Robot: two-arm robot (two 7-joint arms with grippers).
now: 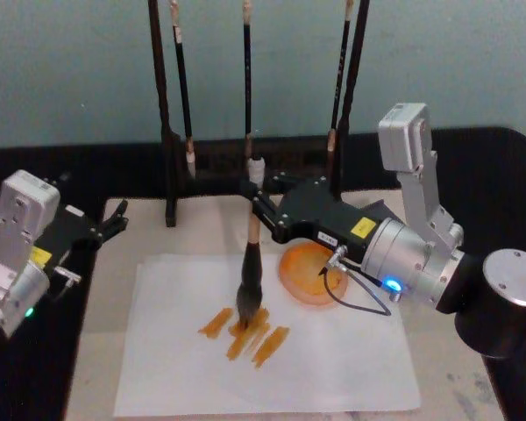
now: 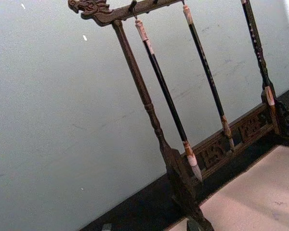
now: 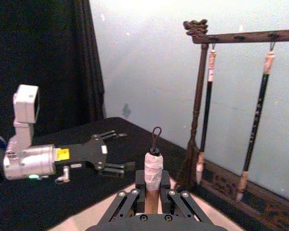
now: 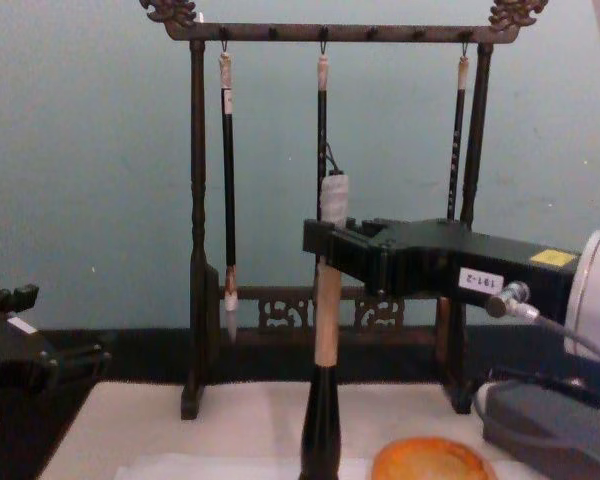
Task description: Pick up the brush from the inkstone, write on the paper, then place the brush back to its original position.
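Lighting evenly, throwing hardly any shadow across the paper (image 1: 333,368) in the head view. Washing out toward white on the pale wall (image 3: 149,29) in the right wrist view, and burning out at one corner of the left wrist view. Sinking to near-black over the black cloth (image 1: 491,167), swallowing detail. Running dimmer in the chest view, leaving the brush stand (image 4: 196,200) almost in silhouette.

black table (image 1: 508,162) | beige mat (image 1: 96,338) on it | on mat — paper (image 1: 333,368), inkstone (image 1: 305,274), brush rack (image 1: 169,217)
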